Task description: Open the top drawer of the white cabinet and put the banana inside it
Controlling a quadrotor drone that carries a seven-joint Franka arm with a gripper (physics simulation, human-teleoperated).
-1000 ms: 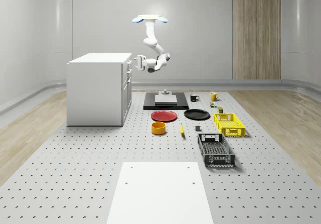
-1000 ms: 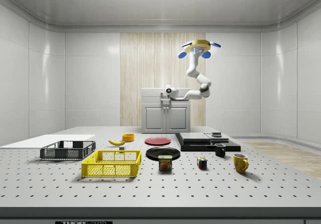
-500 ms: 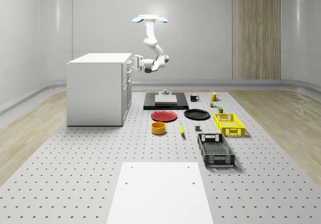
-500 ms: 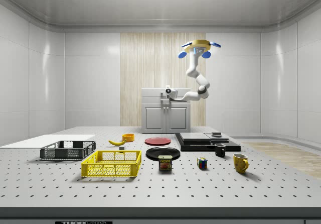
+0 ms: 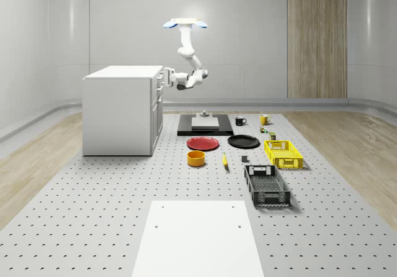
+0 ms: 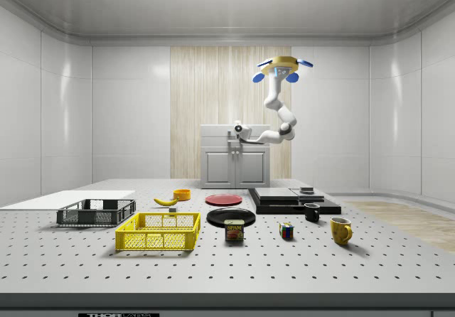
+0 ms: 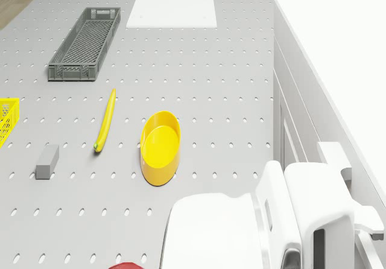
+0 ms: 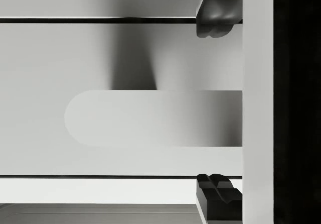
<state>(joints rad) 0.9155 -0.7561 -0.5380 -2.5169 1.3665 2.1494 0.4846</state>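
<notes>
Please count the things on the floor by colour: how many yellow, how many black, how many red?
Yellow: 4, banana, bowl, crate, mug
Black: 3, plate, mug, crate
Red: 1, plate
Total: 8

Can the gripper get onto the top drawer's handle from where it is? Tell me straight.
Probably yes. The gripper sits right at the white cabinet front, its fingers spread above and below the top drawer's handle, nothing else between them. The drone hovers beside the cabinet.
</notes>
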